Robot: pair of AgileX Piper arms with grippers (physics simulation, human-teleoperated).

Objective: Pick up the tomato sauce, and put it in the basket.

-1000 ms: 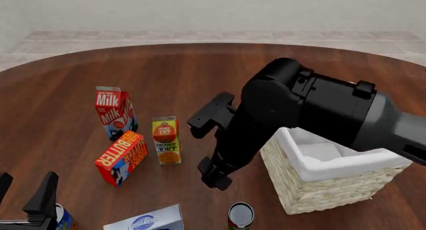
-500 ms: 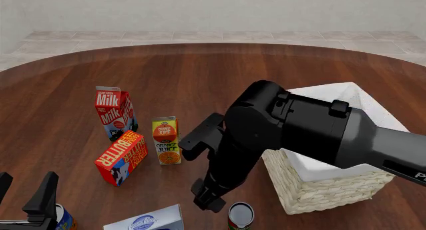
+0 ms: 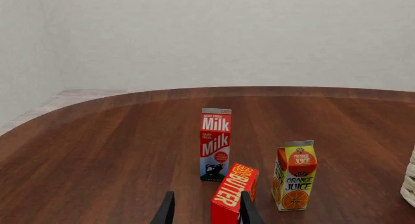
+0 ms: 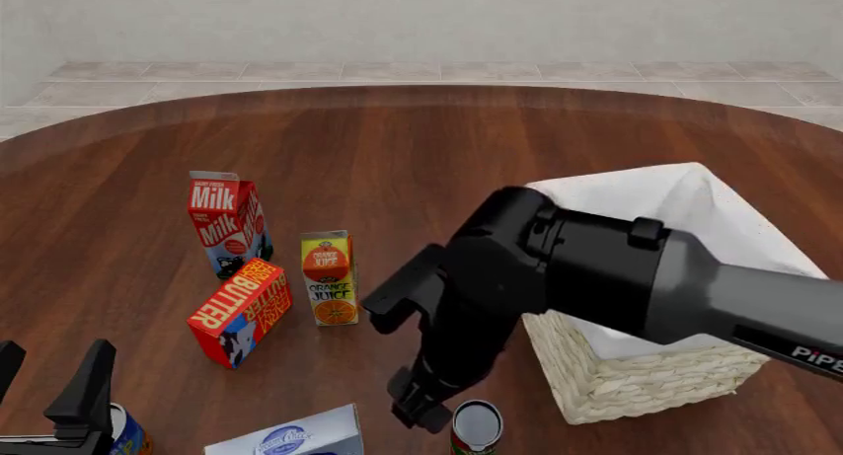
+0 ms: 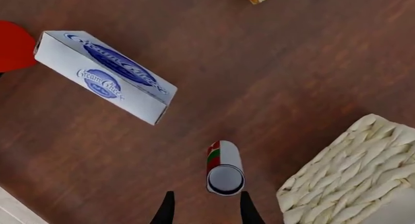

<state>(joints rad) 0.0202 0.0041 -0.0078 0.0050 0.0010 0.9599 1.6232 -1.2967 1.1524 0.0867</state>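
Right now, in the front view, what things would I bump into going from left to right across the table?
Left gripper → milk carton → orange juice carton → tomato sauce → basket. I left out the butter box, the cream cheese box and the right arm, because they overlap the others.

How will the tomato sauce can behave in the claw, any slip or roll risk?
The tomato sauce is a small upright can, so probably rigid. Its smooth curved side may slip between the open right claw fingers unless gripped across the middle. Knocked over, it would likely roll on the table, perhaps against the basket beside it.
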